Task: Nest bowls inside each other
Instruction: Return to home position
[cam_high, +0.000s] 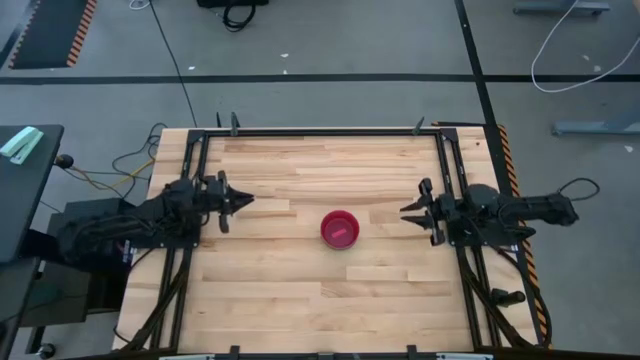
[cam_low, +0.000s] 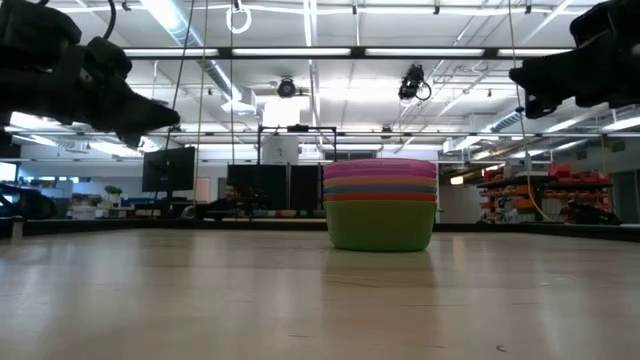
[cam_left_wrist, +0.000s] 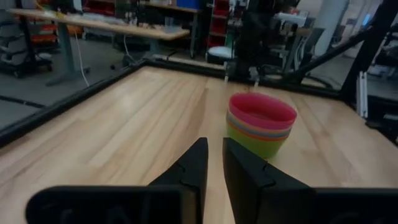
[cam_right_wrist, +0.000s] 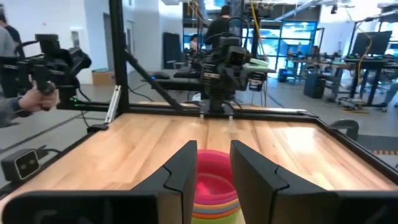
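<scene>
The bowls (cam_high: 339, 229) stand nested in one stack at the middle of the wooden table, its bottom resting on the wood. The magenta-pink bowl (cam_left_wrist: 261, 112) is on top and the green bowl (cam_low: 380, 225) is at the bottom, with coloured rims between them. My left gripper (cam_high: 248, 200) hovers above the table's left side, well short of the stack (cam_left_wrist: 260, 127). It points level toward it, with a narrow gap between its fingers (cam_left_wrist: 214, 146). My right gripper (cam_high: 405, 212) hovers at the right side, also level and apart from the stack (cam_right_wrist: 211, 186), open and empty (cam_right_wrist: 213, 149).
A black metal frame (cam_high: 320, 132) runs along the table's edges, and the arm bases stand at mid left and mid right. Bare wood lies all round the stack. Beyond the table a person's hand (cam_right_wrist: 25, 102) holds a dark control handle.
</scene>
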